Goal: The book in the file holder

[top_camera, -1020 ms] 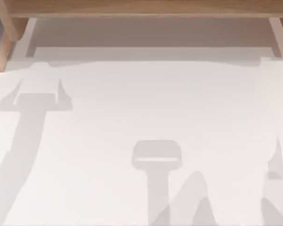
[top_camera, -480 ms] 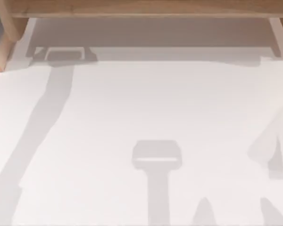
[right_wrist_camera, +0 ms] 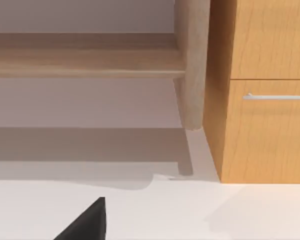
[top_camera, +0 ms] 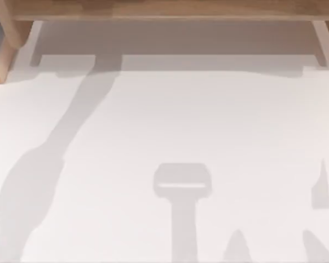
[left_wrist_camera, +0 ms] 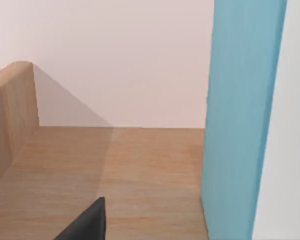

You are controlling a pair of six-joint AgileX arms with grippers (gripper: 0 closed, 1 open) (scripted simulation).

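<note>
Wooden shelf (top_camera: 164,10) borders white table (top_camera: 208,120).

Tabletop (top_camera: 208,120) looks matt white, smooth, no grain or gloss – the shelf (top_camera: 164,8) along its far edge is light wood w/ faint grain, satin at most. In the left wrist view a wooden floor panel (left_wrist_camera: 140,170) and side wall (left_wrist_camera: 10,120) show clear lengthwise grain, next to a flat matt blue panel (left_wrist_camera: 240,115), plastic-looking, and a dark matt fingertip (left_wrist_camera: 87,225). Right wrist view: cabinet (right_wrist_camera: 265,90) in warmer, orange-toned wood w/ visible grain, thin brushed-metal handle (right_wrist_camera: 275,96), pale matt post (right_wrist_camera: 192,65) beside it
</note>
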